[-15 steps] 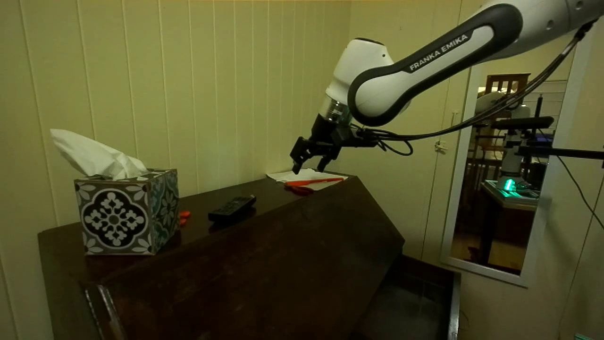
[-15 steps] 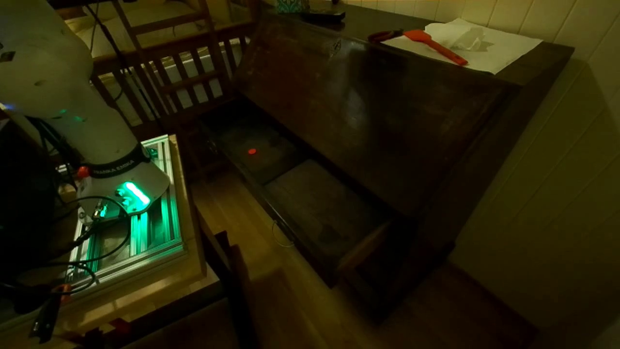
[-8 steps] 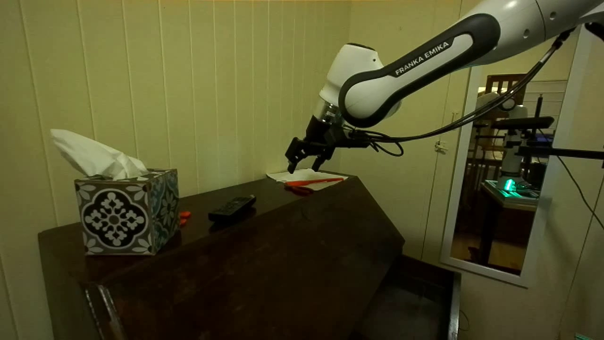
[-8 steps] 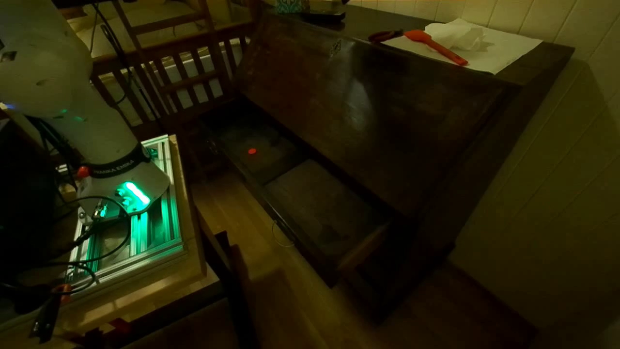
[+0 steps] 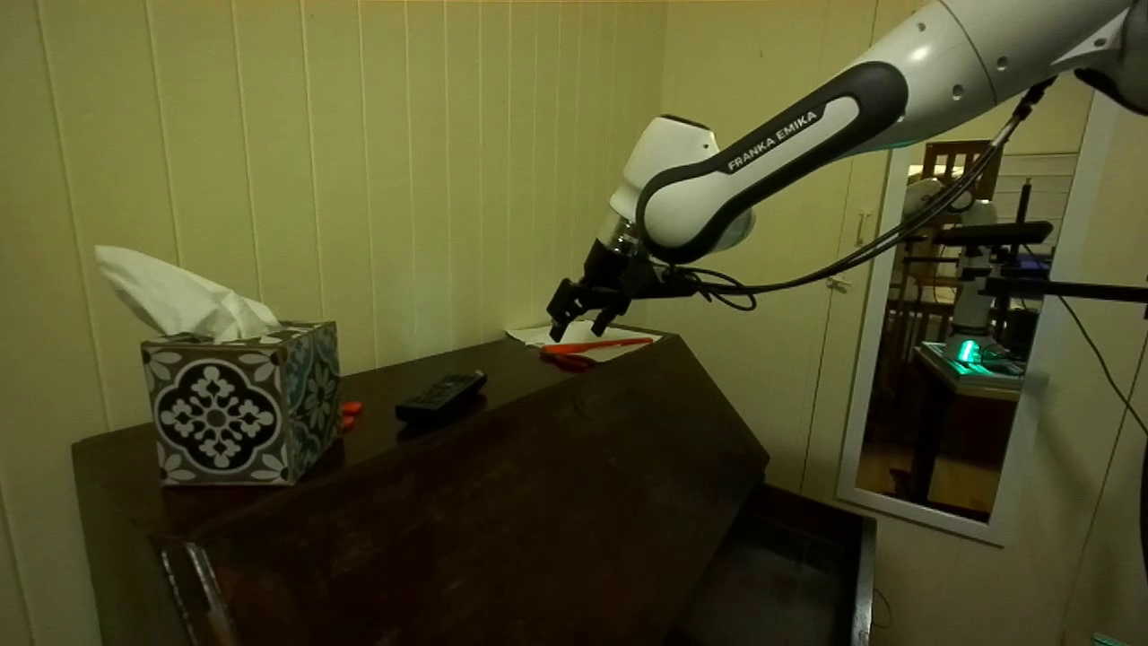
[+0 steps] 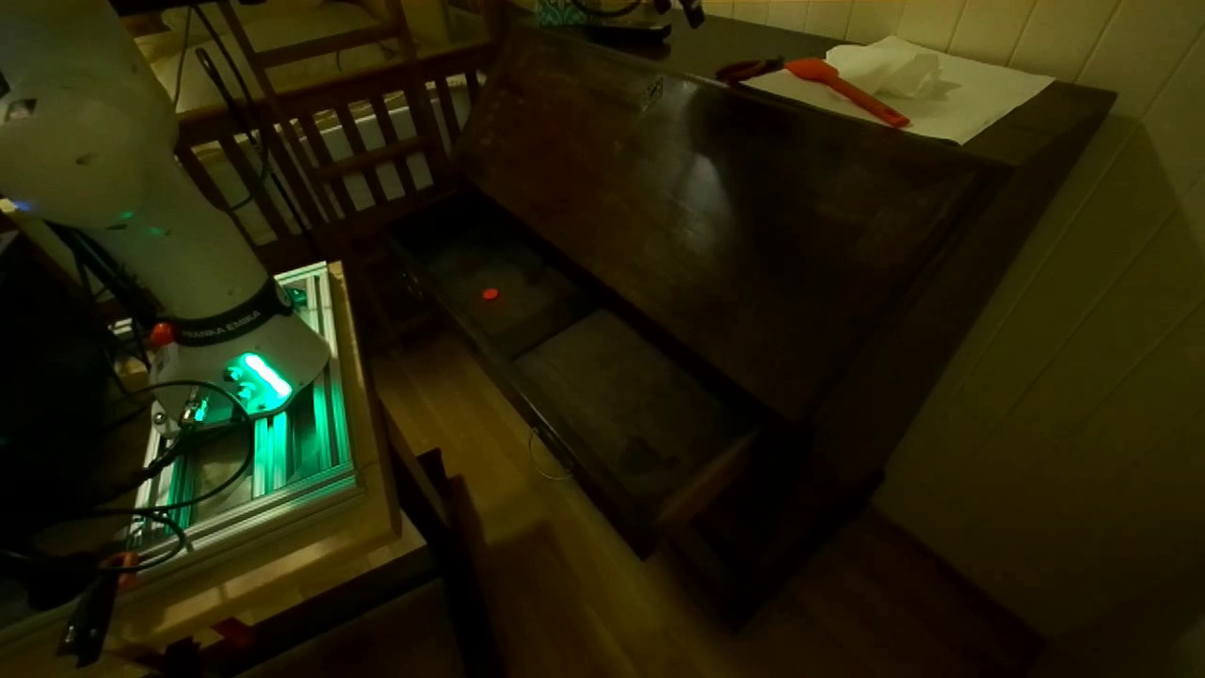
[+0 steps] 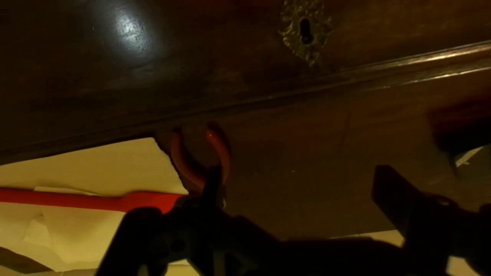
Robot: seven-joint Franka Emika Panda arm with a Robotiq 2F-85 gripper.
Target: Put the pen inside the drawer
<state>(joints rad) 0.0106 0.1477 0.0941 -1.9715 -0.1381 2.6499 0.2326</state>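
Note:
No pen can be made out in any view. The dark wooden drawer (image 6: 626, 391) is pulled out below the desk's slanted front and also shows in an exterior view (image 5: 865, 583). A small red disc (image 6: 490, 295) lies in its far compartment. My gripper (image 5: 578, 334) is open and empty, above the desk top. In the wrist view the fingers (image 7: 297, 170) stand wide apart with bare dark wood between them. The left finger overlaps the red handles of scissors (image 7: 221, 147). Only a bit of the gripper shows at the top edge in an exterior view (image 6: 692, 11).
A red spatula-like tool (image 6: 852, 94) lies on white paper (image 6: 998, 94) beside the scissors (image 5: 569, 361). A black remote (image 5: 441, 396), small orange pieces (image 5: 350, 411) and a patterned tissue box (image 5: 242, 404) stand along the desk top. A wall runs behind.
The arm has moved a little left and then down, so my gripper is lower over the desk top. A bit of it now shows at the top edge in an exterior view. The objects have not moved.

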